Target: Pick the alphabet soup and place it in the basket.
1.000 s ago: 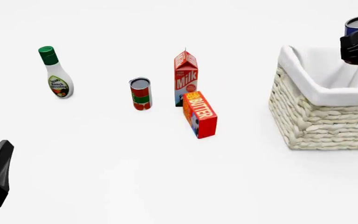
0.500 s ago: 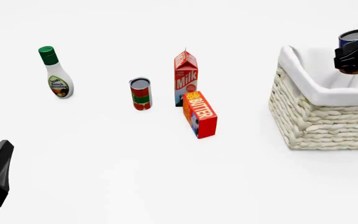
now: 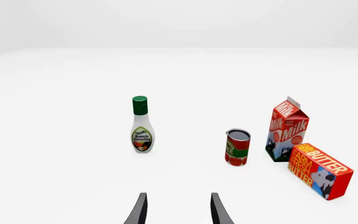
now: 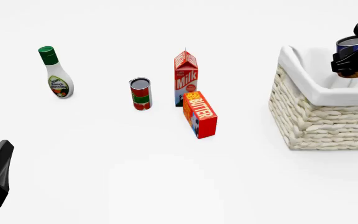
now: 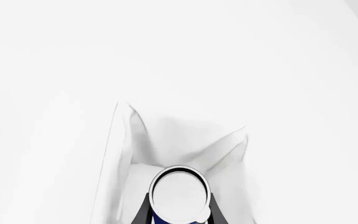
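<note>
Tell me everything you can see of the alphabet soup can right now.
The alphabet soup is a small cylindrical can with a silver-white top inside a dark rim, a blue upper label and an orange-brown base. It stands upright, clamped between the fingers of the right gripper, above the open basket, not yet resting on the white lining. In the right wrist view its round top faces the camera over the basket's interior. Nothing else touches it.

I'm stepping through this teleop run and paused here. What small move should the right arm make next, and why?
Probably lower a little further, then release. The right pincer holds the alphabet soup upright above the basket opening, its bottom seemingly near rim level, so letting go now would drop it.
</note>
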`<action>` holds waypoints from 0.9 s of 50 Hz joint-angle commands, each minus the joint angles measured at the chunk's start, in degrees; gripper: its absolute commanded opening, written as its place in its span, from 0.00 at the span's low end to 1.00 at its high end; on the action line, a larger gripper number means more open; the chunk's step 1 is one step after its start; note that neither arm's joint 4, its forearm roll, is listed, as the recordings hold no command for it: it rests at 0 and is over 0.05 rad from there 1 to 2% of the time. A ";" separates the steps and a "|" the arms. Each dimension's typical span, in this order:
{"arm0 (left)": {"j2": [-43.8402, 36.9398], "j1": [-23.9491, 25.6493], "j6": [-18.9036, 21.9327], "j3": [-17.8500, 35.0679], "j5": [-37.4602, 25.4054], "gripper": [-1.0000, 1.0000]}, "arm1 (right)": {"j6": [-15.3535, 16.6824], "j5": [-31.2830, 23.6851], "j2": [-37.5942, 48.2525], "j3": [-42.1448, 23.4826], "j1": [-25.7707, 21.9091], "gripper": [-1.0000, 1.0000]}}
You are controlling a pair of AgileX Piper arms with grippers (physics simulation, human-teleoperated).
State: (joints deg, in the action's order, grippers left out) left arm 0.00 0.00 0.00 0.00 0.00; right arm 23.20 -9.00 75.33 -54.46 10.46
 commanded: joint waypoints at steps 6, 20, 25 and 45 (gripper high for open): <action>0.00 0.00 0.00 0.00 0.00 1.00 | -0.93 0.76 1.98 -0.76 0.08 0.00; 0.00 0.00 0.00 0.00 0.00 1.00 | -0.71 0.82 2.96 -0.65 0.03 0.00; 0.00 0.00 0.00 0.00 0.00 1.00 | -0.54 1.26 3.34 -0.38 0.39 0.00; 0.00 0.00 0.00 0.00 0.00 1.00 | -0.54 1.61 4.10 -0.07 0.35 0.00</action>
State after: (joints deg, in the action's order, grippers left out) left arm 0.00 0.00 0.00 0.00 0.00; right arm 23.87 -7.86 79.23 -54.22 10.87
